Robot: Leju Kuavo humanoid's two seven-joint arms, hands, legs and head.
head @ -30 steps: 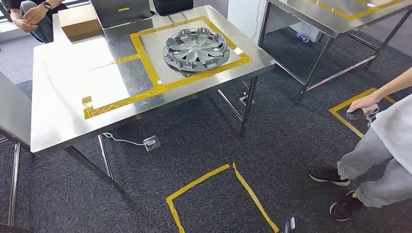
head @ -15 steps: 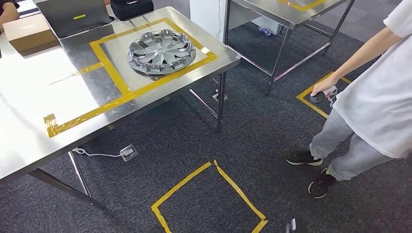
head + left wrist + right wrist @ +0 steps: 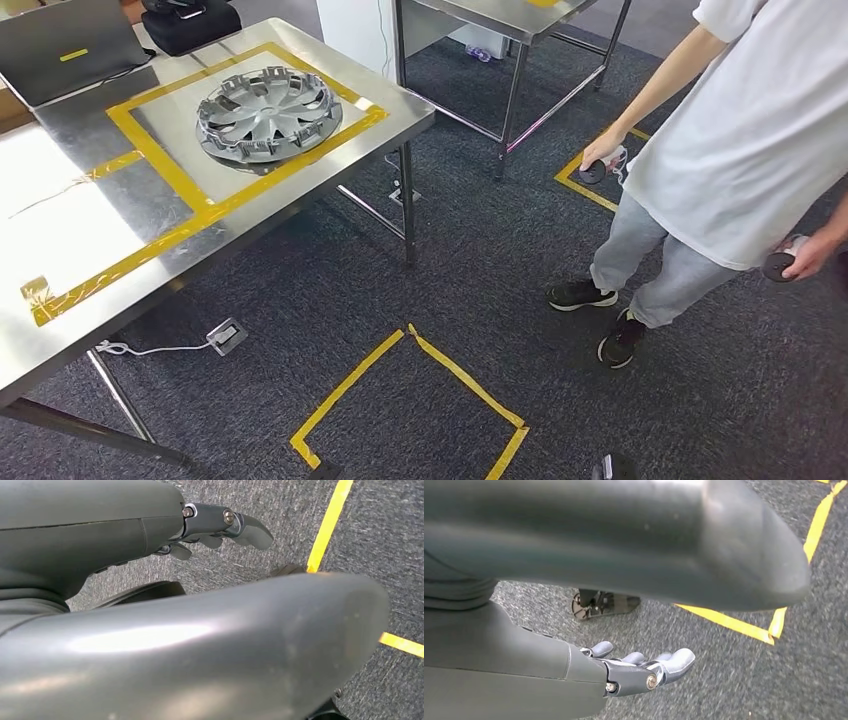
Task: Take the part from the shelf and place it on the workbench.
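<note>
Both hands hang low at the robot's sides over grey carpet, holding nothing. Seen from its wrist camera, the left hand (image 3: 220,527) has its fingers loosely extended above a strip of yellow floor tape (image 3: 327,525); the right hand (image 3: 644,667) likewise shows its fingers apart and lightly curved, with a taped corner just beyond.

From the head camera, a taped square (image 3: 410,405) marks the floor directly ahead of the robot. Beyond it, up and to the left, stands the steel workbench (image 3: 60,300), and on it, inside a taped frame (image 3: 150,155), lies the part: a silver-grey hubcap (image 3: 268,110), flat on the steel with its ribbed back and ring of clips facing up. Round, it offers no long axis to line up on; only its rim suggests a grip. It sits toward the far right corner of the bench, well apart from both hands and forward-left of the robot, so the left arm is judged the nearer.

No shelf can be made out, and with the hubcap already lying on the bench the placing appears done, though that is a reading of the scene, not a certainty.

To the right stands a person (image 3: 740,150) in a white shirt, a dark controller in each hand. Farther back are a laptop (image 3: 60,50), a black bag (image 3: 190,22) and a second steel table (image 3: 500,15).
</note>
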